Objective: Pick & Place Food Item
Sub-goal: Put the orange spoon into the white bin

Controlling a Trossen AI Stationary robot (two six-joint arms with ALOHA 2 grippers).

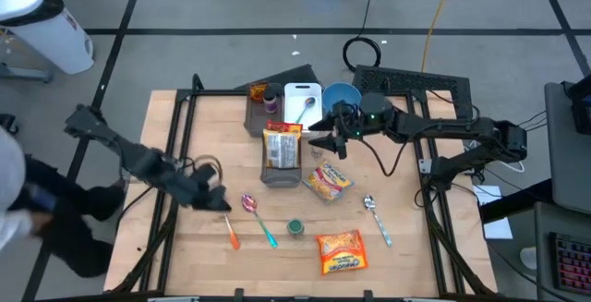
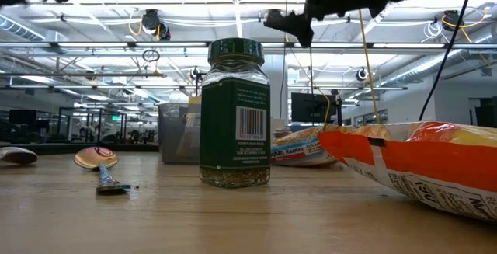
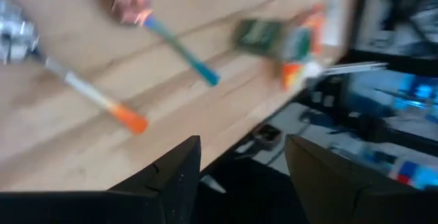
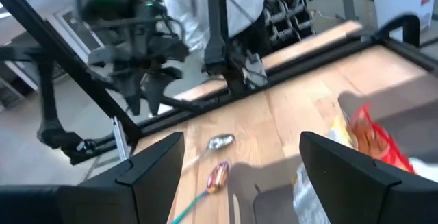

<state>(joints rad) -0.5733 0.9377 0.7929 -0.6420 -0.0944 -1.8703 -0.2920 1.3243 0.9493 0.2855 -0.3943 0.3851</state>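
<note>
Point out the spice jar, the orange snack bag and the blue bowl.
spice jar (image 2: 235, 114): low view, on its label.
orange snack bag (image 1: 340, 251): high view, middle of the bag.
blue bowl (image 1: 336, 94): high view, inside the bowl.

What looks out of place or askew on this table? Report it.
Nothing is spilled or damaged. The spice jar stands upright with its lid on. The ramen packet and chip bag lie flat at loose angles, and the spoons are scattered across the table rather than lined up, but that looks like the layout, not an accident.
</note>
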